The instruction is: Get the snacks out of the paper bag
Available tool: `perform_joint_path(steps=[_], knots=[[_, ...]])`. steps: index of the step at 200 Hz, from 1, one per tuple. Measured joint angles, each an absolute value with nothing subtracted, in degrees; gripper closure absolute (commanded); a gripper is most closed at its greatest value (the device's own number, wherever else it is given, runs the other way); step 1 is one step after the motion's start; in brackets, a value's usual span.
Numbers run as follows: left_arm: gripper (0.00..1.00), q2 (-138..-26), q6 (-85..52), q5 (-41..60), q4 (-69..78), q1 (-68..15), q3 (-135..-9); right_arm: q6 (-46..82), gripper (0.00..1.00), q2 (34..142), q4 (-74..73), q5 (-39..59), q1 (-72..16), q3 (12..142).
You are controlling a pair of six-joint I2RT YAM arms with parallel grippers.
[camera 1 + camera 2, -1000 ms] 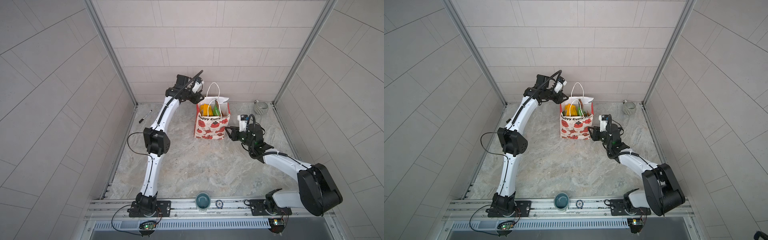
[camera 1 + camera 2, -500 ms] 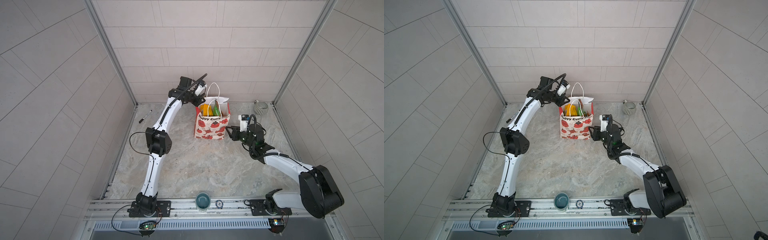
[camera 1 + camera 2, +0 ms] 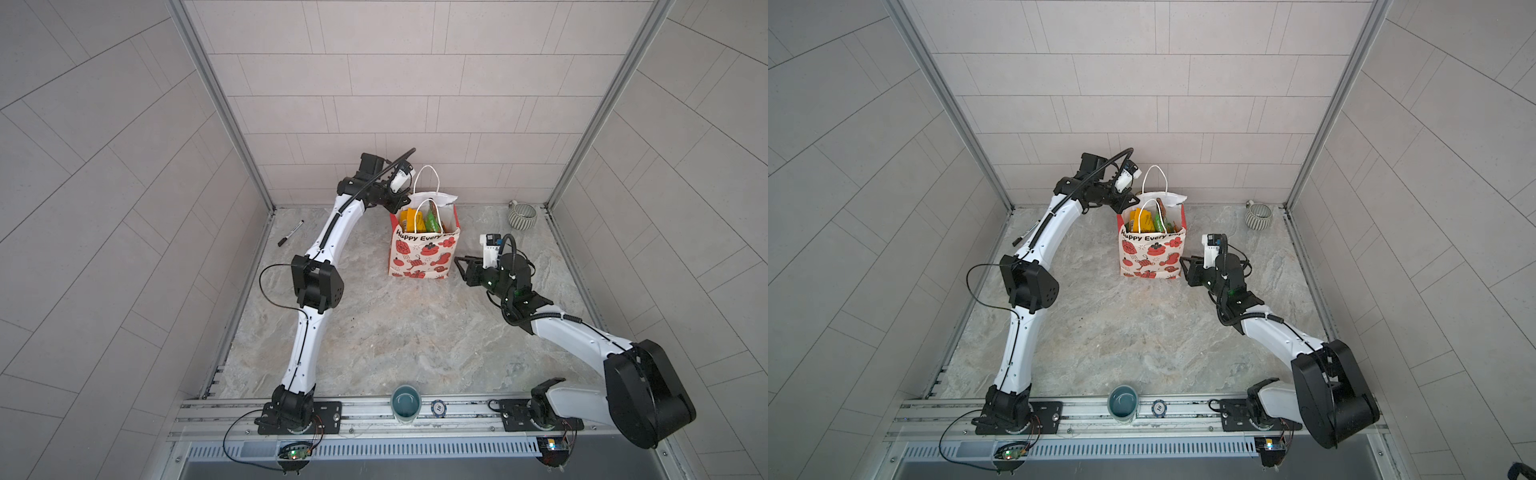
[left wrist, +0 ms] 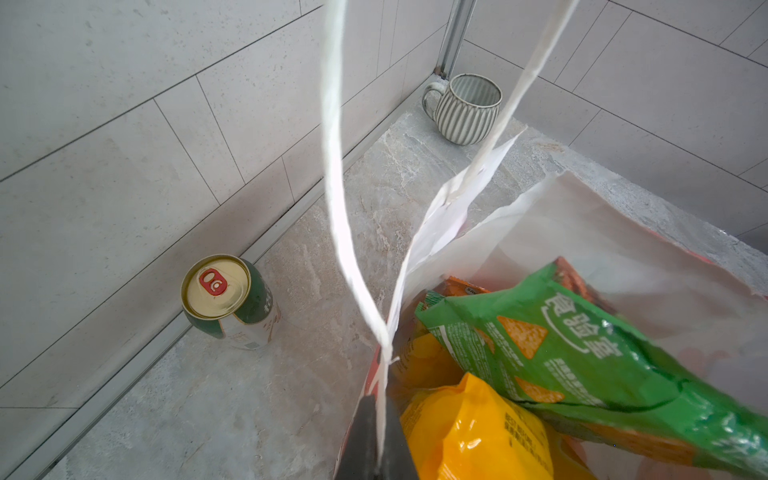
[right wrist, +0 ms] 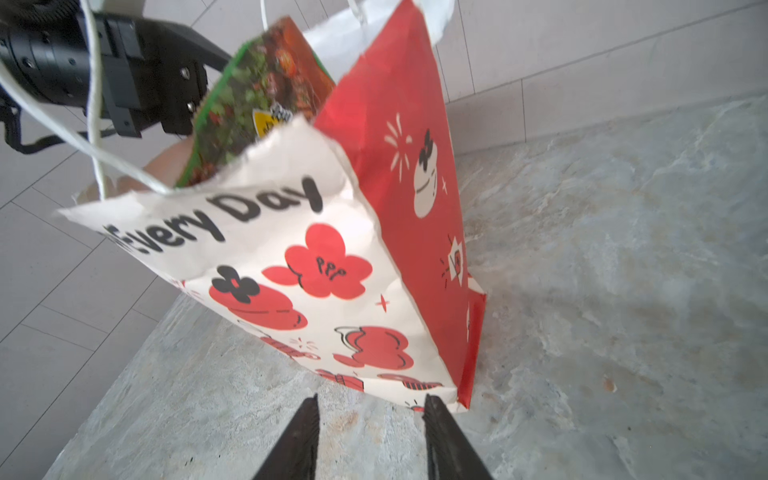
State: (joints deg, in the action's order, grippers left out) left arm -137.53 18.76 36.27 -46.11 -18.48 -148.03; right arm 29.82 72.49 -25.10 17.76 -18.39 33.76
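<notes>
Quick status from me. The paper bag (image 3: 424,257) stands upright toward the back of the counter (image 3: 374,332) with its mouth open. The snacks (image 3: 419,220) are all still inside it, poking up past the rim. In my left wrist view, a green packet (image 4: 561,345) lies slanted over a yellow packet (image 4: 469,428), with a bit of an orange one tucked behind.

My left fingers (image 4: 368,424) are pinched together on the bag's rim at its rear left corner. That's right below where the cord handle (image 4: 332,166) attaches, and the paper is sandwiched between them.

My right fingers (image 5: 307,432) are low over the counter on the bag's right side. They're spread apart with nothing between them, and the tips are just short of the bag's bottom front corner, not touching as far as I can tell.

Other stuff around:
- a green drink can (image 4: 226,301) stands behind the bag by the back wall
- a striped mug (image 3: 522,216) is in the back right corner
- a black pen (image 3: 291,233) lies off to the left
- a teal cup (image 3: 406,403) sits on the front rail
</notes>
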Motion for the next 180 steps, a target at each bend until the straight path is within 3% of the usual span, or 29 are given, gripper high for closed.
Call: perform_joint_path(steps=[111, 180], knots=[[1.0, -119.22, 22.9, 42.85, -33.65, -18.52, -119.22, 36.4, 0.83, 83.5, -27.14, 15.81, -25.98, 32.51], [1.0, -105.03, 24.58, 47.46, -21.91, -18.48, -97.23, 38.28, 0.82, 81.87, -34.83, 12.12, -26.35, 26.7]])
